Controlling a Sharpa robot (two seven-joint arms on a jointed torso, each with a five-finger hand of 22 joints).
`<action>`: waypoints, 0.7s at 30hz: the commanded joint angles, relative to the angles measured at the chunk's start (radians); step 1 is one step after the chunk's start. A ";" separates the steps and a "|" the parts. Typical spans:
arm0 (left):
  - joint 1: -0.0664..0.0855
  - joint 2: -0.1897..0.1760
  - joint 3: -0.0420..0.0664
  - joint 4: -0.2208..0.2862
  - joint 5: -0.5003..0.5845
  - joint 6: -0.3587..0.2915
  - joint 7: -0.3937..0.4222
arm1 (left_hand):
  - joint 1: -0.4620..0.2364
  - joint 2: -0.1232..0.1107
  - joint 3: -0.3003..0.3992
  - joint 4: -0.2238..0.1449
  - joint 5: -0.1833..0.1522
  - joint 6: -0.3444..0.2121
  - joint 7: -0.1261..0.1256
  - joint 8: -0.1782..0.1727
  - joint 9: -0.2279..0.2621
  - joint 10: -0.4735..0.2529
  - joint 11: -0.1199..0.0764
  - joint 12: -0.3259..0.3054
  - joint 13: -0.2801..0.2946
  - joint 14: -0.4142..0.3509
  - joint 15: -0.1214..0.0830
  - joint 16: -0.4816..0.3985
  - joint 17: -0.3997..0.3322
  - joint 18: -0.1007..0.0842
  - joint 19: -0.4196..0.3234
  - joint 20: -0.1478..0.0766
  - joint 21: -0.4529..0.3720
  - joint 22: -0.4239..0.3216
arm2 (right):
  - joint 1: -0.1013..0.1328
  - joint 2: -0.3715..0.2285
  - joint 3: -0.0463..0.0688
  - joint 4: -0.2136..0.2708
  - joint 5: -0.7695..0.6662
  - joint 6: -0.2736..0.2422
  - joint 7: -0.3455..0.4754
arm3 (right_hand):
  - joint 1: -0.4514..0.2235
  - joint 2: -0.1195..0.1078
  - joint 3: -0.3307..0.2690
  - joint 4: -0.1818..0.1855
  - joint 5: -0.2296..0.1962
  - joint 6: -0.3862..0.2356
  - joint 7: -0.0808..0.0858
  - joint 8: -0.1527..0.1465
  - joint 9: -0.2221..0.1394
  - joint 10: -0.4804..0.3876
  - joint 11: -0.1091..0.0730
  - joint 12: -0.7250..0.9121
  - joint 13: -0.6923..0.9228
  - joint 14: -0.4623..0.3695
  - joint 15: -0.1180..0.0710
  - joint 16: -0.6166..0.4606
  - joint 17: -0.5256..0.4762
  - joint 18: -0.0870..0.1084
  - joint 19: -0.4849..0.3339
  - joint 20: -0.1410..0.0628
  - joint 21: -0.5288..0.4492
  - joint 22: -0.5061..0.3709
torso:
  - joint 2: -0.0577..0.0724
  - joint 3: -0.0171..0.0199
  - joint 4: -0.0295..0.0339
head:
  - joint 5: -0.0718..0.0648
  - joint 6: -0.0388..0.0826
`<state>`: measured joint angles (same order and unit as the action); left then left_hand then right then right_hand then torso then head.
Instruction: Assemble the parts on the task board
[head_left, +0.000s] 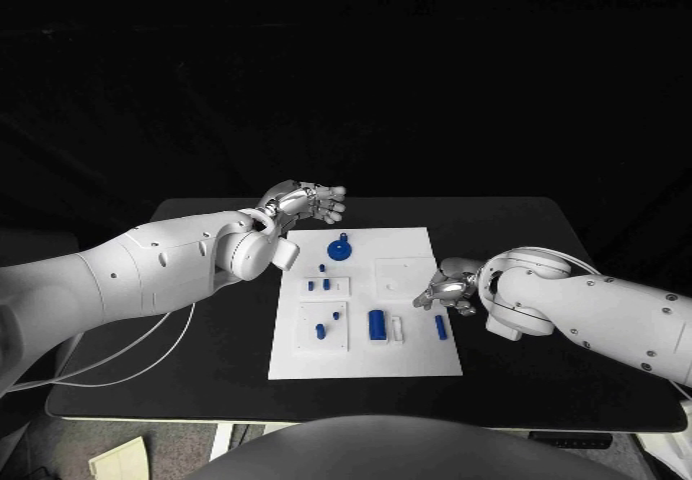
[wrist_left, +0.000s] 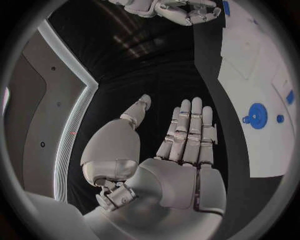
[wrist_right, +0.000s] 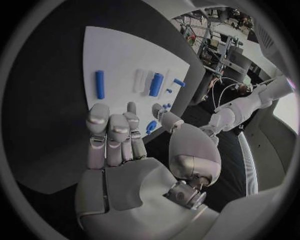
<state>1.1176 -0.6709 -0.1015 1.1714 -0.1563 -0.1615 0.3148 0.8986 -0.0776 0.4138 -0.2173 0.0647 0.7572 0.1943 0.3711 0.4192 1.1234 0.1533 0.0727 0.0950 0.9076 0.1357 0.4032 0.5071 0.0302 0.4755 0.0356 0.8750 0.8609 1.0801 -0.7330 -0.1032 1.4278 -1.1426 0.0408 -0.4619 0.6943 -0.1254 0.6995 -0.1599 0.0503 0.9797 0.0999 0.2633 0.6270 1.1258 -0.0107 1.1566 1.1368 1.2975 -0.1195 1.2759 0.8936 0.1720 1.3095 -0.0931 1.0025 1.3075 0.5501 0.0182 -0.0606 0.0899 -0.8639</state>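
Table (head_left: 173, 330) black, task board (head_left: 411, 355) at centre. Left hand (head_left: 306, 204) off board's far left corner, fingers straight, holding nothing. Right hand (head_left: 449, 291) at board's right edge, fingers loosely curled, empty. Parts (head_left: 376, 324) blue, lying on board.

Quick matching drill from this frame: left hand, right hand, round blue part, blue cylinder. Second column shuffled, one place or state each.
Things:
1. left hand
2. right hand
3. round blue part
4. blue cylinder

Places or states:
A. lying on the board's near half, beside a white holder
B. at the board's right edge, holding nothing
C. on the board's far half
D. beyond the board's far left corner, fingers straight, holding nothing

Pairs: 1-D, 2-B, 3-C, 4-A
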 joint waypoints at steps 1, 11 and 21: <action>0.000 0.001 0.001 0.002 0.005 0.013 0.009 | -0.007 0.003 0.001 0.004 -0.005 -0.008 -0.001 0.004 -0.001 -0.008 0.000 -0.001 -0.001 -0.004 0.000 -0.004 0.001 0.015 -0.005 -0.001 -0.007 0.001 | 0.003 -0.014 0.001 -0.012 -0.047 0.044 -0.023 | 0.007 -0.010 0.003 0.002 -0.001 -0.003 0.001 -0.002 0.002 0.010 -0.001 0.007 0.005 0.004 -0.001 0.002 0.002 0.090 0.007 -0.002 0.004 0.009 | 0.000 0.0000 0.0002 | -0.003 -0.001; 0.000 -0.010 0.001 0.007 0.005 0.011 0.014 | -0.007 0.003 0.001 0.004 -0.005 -0.008 -0.001 0.004 -0.001 -0.008 0.000 -0.001 -0.001 -0.004 0.000 -0.004 0.002 0.015 -0.005 -0.001 -0.007 0.002 | -0.011 -0.015 -0.005 -0.039 -0.214 0.051 -0.041 | 0.074 -0.010 -0.004 -0.063 -0.002 0.025 -0.007 0.012 0.014 0.044 -0.008 0.041 0.037 0.005 -0.006 0.005 0.008 0.090 0.010 -0.001 0.011 0.013 | 0.001 0.0009 -0.0008 | -0.024 0.006; 0.000 -0.019 0.000 0.007 0.005 0.011 0.012 | -0.009 0.006 0.001 0.006 -0.005 -0.009 0.000 0.006 -0.001 -0.008 0.000 0.000 -0.001 -0.003 0.000 -0.006 0.004 0.015 -0.005 -0.001 -0.007 0.002 | -0.051 0.008 -0.006 -0.066 -0.251 0.039 -0.042 | 0.081 -0.008 -0.024 -0.070 -0.001 0.036 -0.010 0.016 0.019 0.062 -0.011 0.052 0.047 0.005 -0.008 0.003 0.009 0.090 0.010 0.004 0.010 0.011 | 0.001 -0.0005 0.0025 | -0.028 0.000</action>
<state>1.1175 -0.6902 -0.1017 1.1755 -0.1562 -0.1615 0.3162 0.8948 -0.0738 0.4138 -0.2173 0.0647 0.7572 0.1943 0.3711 0.4193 1.1234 0.1533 0.0727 0.0951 0.9076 0.1357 0.4032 0.5092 0.0303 0.4755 0.0356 0.8710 0.8616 1.0326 -0.7273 -0.1089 1.3656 -1.3362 0.0700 -0.4986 0.7666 -0.1369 0.6800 -0.2314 0.0503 1.0102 0.0913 0.2749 0.6449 1.1799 -0.0217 1.2033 1.1837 1.3038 -0.1201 1.2760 0.9005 0.1721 1.3165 -0.0930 1.0106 1.3074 0.5509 0.0184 -0.0591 0.0629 -0.8621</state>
